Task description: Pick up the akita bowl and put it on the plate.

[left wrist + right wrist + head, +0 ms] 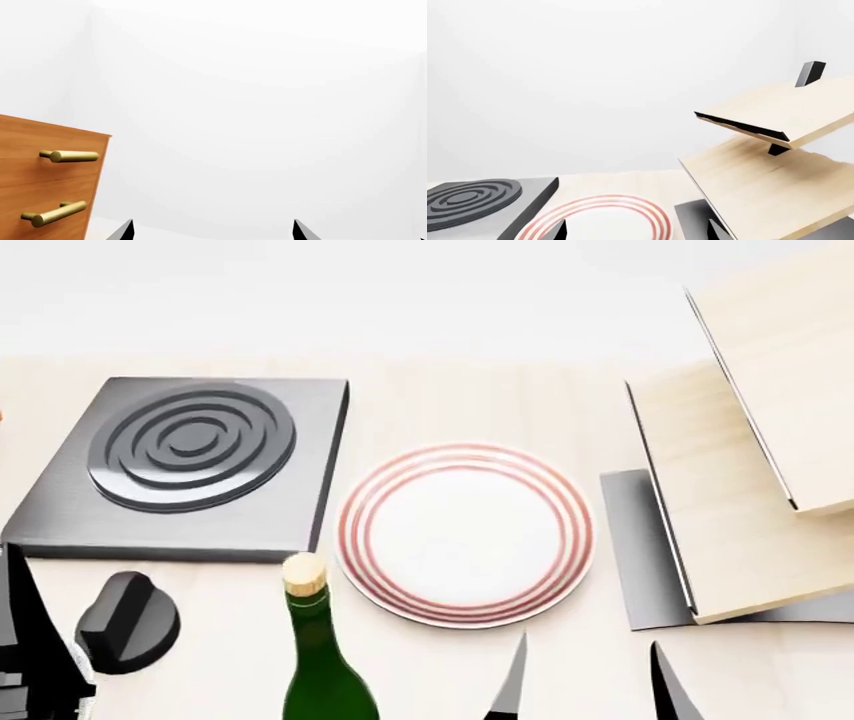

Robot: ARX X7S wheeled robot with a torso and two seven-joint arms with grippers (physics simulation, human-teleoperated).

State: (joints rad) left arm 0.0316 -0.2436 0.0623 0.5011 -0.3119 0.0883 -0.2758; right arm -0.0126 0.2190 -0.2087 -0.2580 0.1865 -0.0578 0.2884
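1. Since the akita bowl shows in none of the three views, the step in hand is, by my judgement, to find it; a grasp cannot be planned until the head or base turns enough to bring it into sight.
2. The plate (465, 534), white with red rings, lies bare on the bench (561, 400), between the dark stove burner (191, 462) and the tilted wooden shelf rack (747, 490), so the drop-off spot is free.
3. A green bottle (318, 650) with a cork stands just beside the plate's near-left edge, and a black knob (127, 622) sits near the burner; any carry onto the plate should probably come in from the right or from above to avoid tipping the bottle.
4. The right pincer (587, 685) hangs low at the plate's near edge, its two dark tips spread apart and holding nothing; its wrist camera looks across the plate toward the rack.
5. The left pincer (213, 230) is likewise spread and empty, aimed past a wooden drawer front (47, 180) with brass handles (70, 156) at a blank wall.
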